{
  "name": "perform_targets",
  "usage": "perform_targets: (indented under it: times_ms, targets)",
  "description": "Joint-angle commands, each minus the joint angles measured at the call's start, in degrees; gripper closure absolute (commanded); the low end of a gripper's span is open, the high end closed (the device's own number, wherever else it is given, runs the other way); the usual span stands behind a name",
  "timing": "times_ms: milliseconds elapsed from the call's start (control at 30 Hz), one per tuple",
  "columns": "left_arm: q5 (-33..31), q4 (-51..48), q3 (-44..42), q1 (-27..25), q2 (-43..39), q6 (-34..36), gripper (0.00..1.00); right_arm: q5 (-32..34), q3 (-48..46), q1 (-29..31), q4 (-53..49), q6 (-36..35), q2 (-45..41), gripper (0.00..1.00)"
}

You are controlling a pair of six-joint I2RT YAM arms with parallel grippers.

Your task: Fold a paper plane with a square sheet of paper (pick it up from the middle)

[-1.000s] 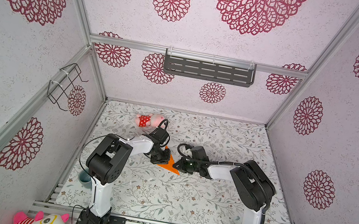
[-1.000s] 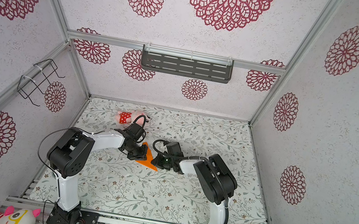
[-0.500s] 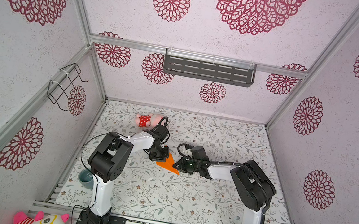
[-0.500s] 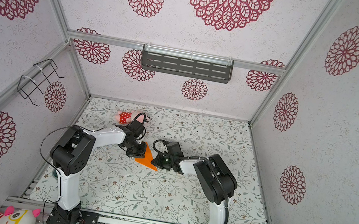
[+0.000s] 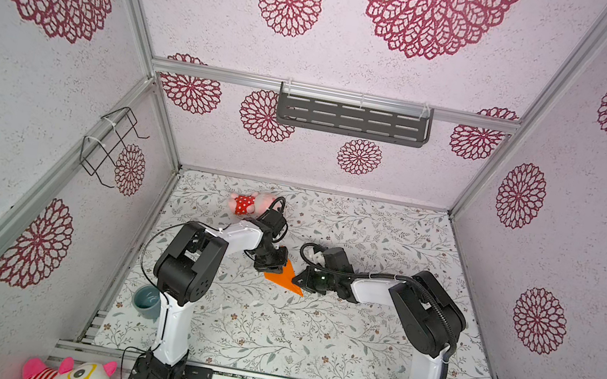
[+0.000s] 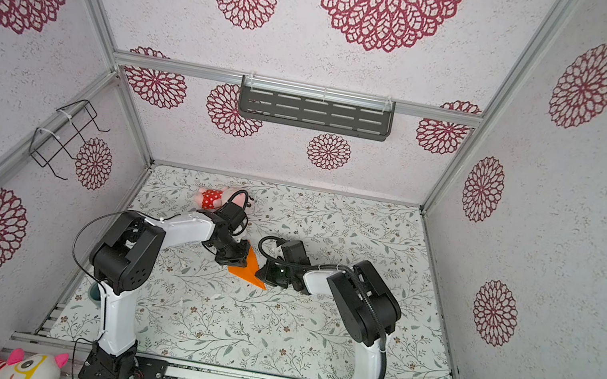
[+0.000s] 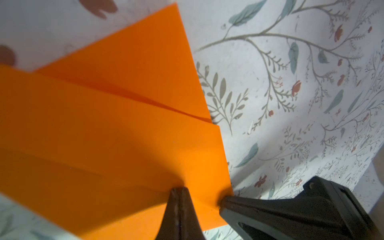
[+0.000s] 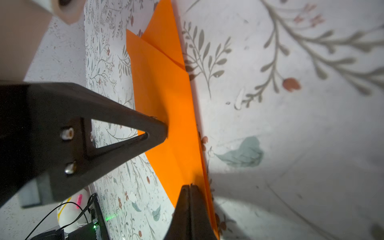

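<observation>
Lying flat on the white leafy table cover (image 5: 268, 332), the bright orange folded paper plane (image 5: 284, 278) sits between both arms. The left gripper (image 5: 273, 264) presses its wide end and the right gripper (image 5: 301, 281) is near its point, both with fingers squeezed close (tips resting on top). More orange shows than a second ago; the right gripper has stayed put.

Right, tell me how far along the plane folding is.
Done: the paper plane is folded into a layered pointed triangle, flat on the table. In hand: left gripper and right gripper, both shut, press on it. Left: probably finishing creases and lifting it.
</observation>
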Motion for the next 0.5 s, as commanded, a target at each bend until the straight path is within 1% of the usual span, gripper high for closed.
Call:
perform_targets:
  times_ms: [0, 267, 333, 467]
  targets:
    - [-6.1, -4.5, 1.9, 0.0, 1.9, 1.6, 0.98, 3.8, -2.8, 0.0, -10.7, 0.2, 3.2, 0.94]
    - [-16.0, -10.1, 5.1, 1.2, 3.3, 3.3, 0.99, 3.8, -3.1, 0.0, -10.5, 0.2, 3.3, 0.94]
    - [-17.3, -10.4, 5.9, 1.8, 3.8, 3.6, 0.99, 3.8, -3.1, 0.0, -10.5, 0.2, 3.3, 0.94]
    - [-17.6, -10.7, 7.5, 3.4, 3.9, 3.8, 0.99, 4.0, -2.9, 0.0, -10.5, 0.1, 3.1, 0.94]
